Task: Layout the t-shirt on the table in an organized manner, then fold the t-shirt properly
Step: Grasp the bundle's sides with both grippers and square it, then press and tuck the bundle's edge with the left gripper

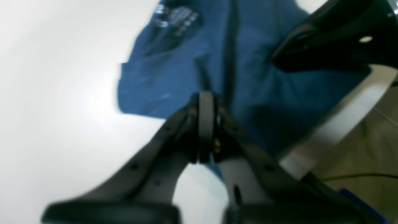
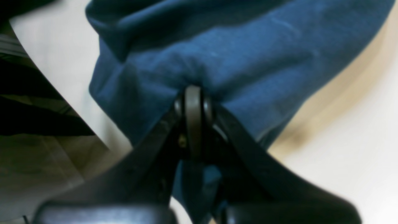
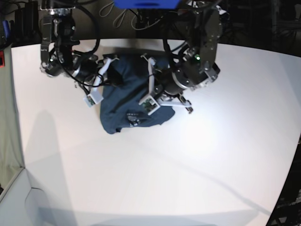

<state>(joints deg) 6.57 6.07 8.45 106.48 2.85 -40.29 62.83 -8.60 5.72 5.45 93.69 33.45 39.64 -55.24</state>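
A wide white table fills the overhead view, and a dark blue t-shirt is held up by its far side between the two grippers, its near part hanging down to the table, not spread flat. Two black robot arms reach down to it from the far side, one at each end of the held side. In the overhead view the right gripper meets the cloth at the held side's left end, and the left gripper meets it at the held side's right end. Seen close from the right arm's camera, the right gripper has its jaws pressed together with blue cloth gathered into puckers at the tips, so it is pinching a fold of the t-shirt. Seen from the left arm's camera, which is blurred, the left gripper also has its jaws pressed together against the t-shirt; it appears to hold a thin edge of cloth, though the blur makes that hard to confirm. Pale print shows on the cloth beyond the tips.
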